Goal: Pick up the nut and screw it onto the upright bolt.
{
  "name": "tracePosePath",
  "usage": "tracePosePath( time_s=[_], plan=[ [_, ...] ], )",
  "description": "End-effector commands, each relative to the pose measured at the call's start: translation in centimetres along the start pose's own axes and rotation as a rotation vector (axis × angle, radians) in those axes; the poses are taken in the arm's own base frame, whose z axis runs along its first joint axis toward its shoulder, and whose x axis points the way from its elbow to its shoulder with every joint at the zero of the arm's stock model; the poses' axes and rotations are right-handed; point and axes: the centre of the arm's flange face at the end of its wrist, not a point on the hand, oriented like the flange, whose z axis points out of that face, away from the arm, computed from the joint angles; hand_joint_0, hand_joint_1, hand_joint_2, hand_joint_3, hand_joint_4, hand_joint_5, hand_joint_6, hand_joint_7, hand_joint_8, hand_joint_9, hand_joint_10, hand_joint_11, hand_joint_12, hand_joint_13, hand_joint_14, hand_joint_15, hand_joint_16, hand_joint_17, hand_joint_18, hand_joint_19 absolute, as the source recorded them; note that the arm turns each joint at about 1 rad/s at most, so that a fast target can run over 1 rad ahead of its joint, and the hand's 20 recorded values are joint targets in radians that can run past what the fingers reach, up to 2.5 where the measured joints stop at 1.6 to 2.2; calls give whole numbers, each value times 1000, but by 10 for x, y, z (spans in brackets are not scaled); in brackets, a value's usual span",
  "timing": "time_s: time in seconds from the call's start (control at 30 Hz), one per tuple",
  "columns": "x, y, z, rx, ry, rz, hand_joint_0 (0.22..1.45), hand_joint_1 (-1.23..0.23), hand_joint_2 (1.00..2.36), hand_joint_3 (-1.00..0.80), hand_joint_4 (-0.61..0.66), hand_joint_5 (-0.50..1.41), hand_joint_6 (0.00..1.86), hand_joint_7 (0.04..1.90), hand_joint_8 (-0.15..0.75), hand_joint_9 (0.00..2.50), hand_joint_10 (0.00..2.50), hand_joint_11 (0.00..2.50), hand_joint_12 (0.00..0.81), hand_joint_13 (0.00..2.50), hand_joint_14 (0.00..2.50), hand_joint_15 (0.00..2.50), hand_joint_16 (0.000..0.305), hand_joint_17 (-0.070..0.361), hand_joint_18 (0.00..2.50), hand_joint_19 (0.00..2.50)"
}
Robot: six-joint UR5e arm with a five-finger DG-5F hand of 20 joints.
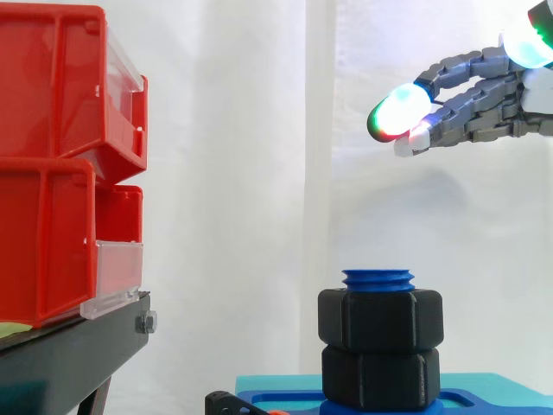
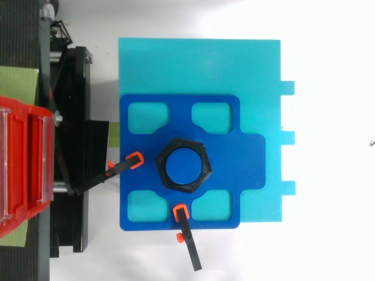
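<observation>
1. The hand [image 1: 479,95] hung in the upper right of the side view, high above the fixture and to the right of it, touching nothing.
2. Its fingers reached leftward, nearly straight and loosely spread, with nothing held between them. The glowing fingertips [image 1: 402,111] shone white with green and red edges.
3. The upright blue bolt [image 1: 378,279] stood at the bottom of the side view, and only its threaded top showed above the nuts.
4. Two black hexagonal nuts sat around the bolt, stacked one on the other. The upper nut [image 1: 380,318] rested directly on the lower nut [image 1: 378,376], their flats roughly in line.
5. In the top view, the upper nut [image 2: 205,170] ringed the round blue bolt head [image 2: 182,165] near the middle of a dark blue plate [image 2: 246,158].
6. The dark blue plate had four rounded cut-outs, one towards each corner, and lay on a larger cyan base [image 2: 199,64] that showed through them.
7. Two black clamps with orange tips gripped the plate. One clamp [image 2: 126,165] came in from its left edge and the other clamp [image 2: 187,240] from its lower edge.
8. Two red bins stood at the left on a black stand [image 1: 69,359], the upper bin [image 1: 60,95] stacked on the lower bin [image 1: 52,242], each with a clear front panel.
9. A white curtain [image 1: 242,130] hung behind everything.
</observation>
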Motion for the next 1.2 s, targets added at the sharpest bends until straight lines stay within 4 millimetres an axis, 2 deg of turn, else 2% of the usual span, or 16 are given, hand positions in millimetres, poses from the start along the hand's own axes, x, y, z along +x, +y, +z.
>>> tracePosePath(
  time_s=[0.0,0.27,0.33,0.83,0.93,1.03,1.17],
  plan=[
    [0,0,0,0,0,-2,508,-487,1000,-500,106,-246,502,696,181,0,0,0,330,0,0,0,47,105,0,0],
    [0,0,0,0,0,-1,507,-488,1000,-500,118,-249,502,741,180,0,0,0,331,0,0,0,46,103,0,0],
    [1,1,0,-1,1,-1,506,-489,1000,-500,116,-248,502,694,182,0,0,0,334,0,0,0,46,105,0,0],
    [0,0,0,0,0,-1,503,-508,1000,-500,119,-250,502,738,184,0,0,0,336,0,0,0,46,104,0,0],
    [1,1,0,-1,1,-2,503,-505,1000,-500,117,-248,502,694,181,0,0,0,337,0,0,0,47,106,0,0],
    [0,0,0,0,0,-2,494,-454,1000,-500,120,-249,502,741,184,0,0,0,336,0,0,0,49,110,0,0],
    [0,0,0,0,0,-1,488,-428,1000,-500,119,-246,502,712,182,0,0,0,337,0,0,0,49,111,0,0]
  ],
)
